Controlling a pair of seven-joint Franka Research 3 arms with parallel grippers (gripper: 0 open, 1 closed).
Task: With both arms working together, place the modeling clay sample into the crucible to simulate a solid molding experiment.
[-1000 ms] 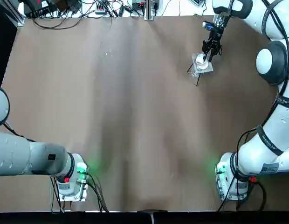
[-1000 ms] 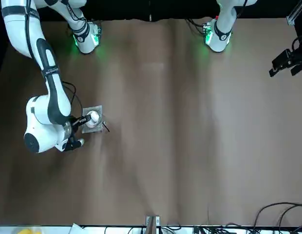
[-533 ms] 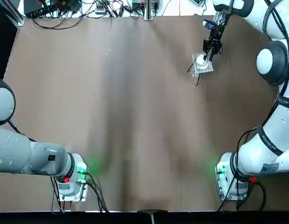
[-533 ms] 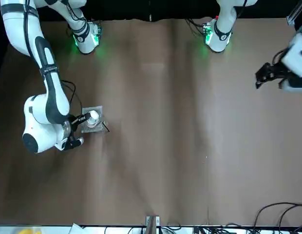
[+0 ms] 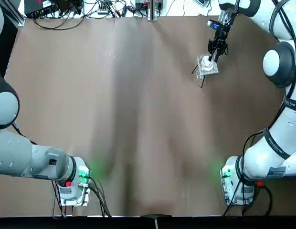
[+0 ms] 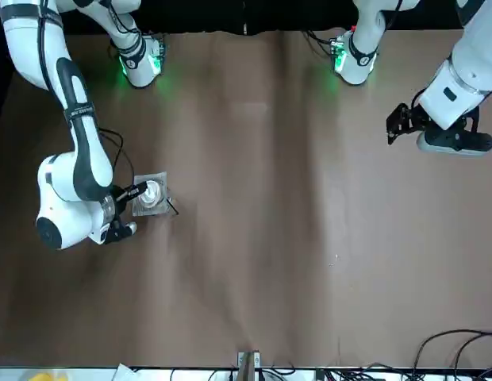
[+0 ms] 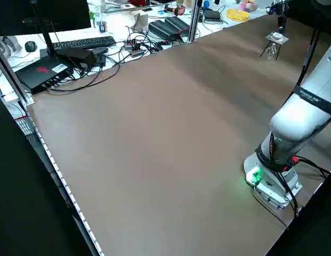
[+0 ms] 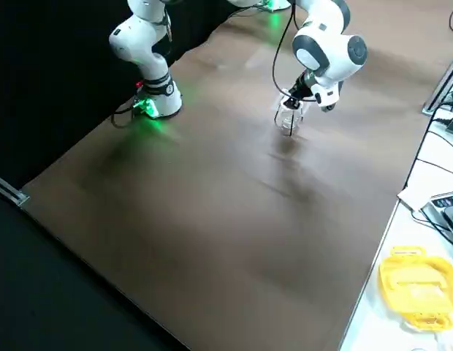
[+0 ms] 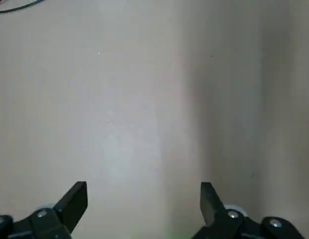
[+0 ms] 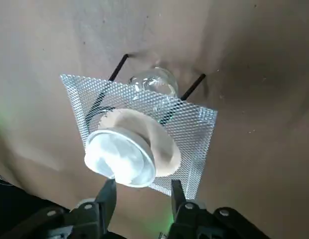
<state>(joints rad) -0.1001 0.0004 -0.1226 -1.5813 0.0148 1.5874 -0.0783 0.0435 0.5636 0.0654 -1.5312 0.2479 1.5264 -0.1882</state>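
I have the right end effector (image 10: 139, 199) at the far right part of the table (image 5: 138, 119), hanging just above the mesh plate (image 10: 189, 124). Its fingers (image 10: 107, 196) stand a narrow gap apart with nothing between them; from the wrist camera they sit just beside the rim of the crucible (image 10: 120, 157), and I cannot tell whether they touch it. The crucible rests on the pale round centre of that plate, upright, its opening towards the wrist camera. I cannot make out the modeling clay sample anywhere; inside the crucible I see only a bright whitish surface and cannot say whether a lump lies there.

The mesh plate stands on thin black legs (image 10: 117, 67), and under it a small clear glass bulb (image 10: 154, 82) shows through the wire. From overhead the plate (image 5: 206, 67) is a small grey square with the right arm's wrist (image 5: 217, 43) reaching down to it from the far edge.

My left end effector (image 9: 144, 199) is spread wide and empty over bare table near the left edge, well apart from the crucible. In the front camera it (image 6: 401, 127) hangs off the white forearm, black fingers pointing straight down at the table.

Cables (image 5: 67, 14) lie beyond the far edge of the table.
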